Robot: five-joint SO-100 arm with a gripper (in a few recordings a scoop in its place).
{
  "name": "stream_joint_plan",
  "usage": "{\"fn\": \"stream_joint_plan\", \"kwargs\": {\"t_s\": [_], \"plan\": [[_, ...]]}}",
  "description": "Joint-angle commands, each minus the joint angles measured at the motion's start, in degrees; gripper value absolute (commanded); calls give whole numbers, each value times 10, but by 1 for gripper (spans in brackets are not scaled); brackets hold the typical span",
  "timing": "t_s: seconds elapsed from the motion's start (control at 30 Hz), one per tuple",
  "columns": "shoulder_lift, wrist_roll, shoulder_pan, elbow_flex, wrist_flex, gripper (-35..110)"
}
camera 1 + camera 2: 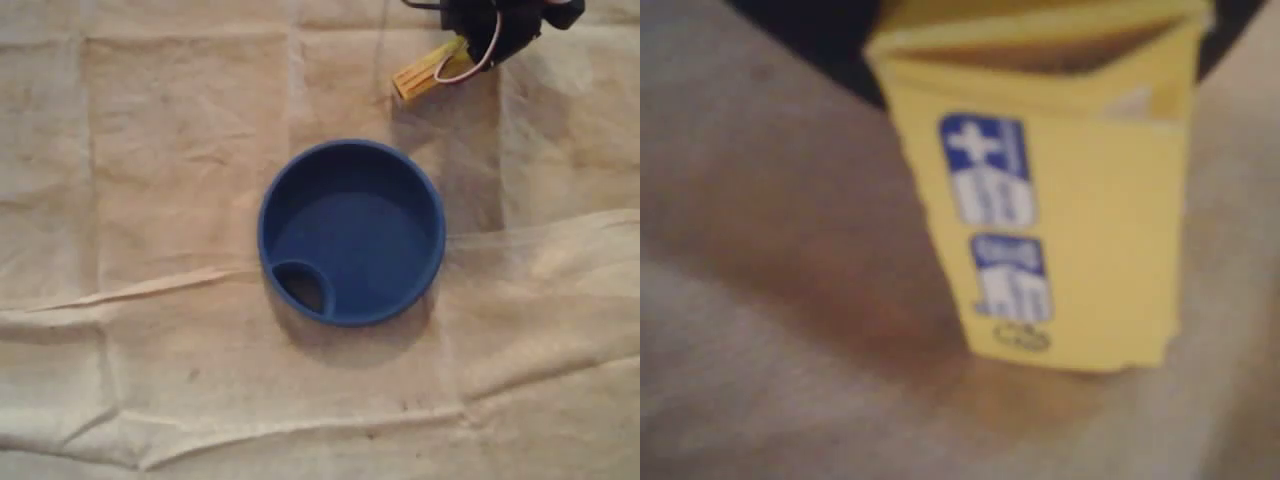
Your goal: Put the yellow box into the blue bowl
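Note:
The round blue bowl (352,232) sits in the middle of the cloth in the overhead view, with a small inner compartment at its lower left. The black gripper (468,45) is at the top edge, up and to the right of the bowl, shut on the yellow box (430,68). The box sticks out of it to the lower left, short of the bowl's rim, and casts a shadow on the cloth below it. In the wrist view the yellow box (1060,220) is close up and blurred, with blue printed labels on its face. A dark blue shape (810,35) lies behind it at the top.
A wrinkled beige cloth (150,200) covers the whole table, with raised folds running across below the bowl. A thin white cable (478,66) loops beside the gripper.

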Motion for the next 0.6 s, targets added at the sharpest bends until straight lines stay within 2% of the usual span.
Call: {"fn": "stream_joint_plan", "kwargs": {"t_s": [0.0,0.57], "plan": [[14,-2,3,-33,0,0],[230,-9,3,-34,43,0]]}}
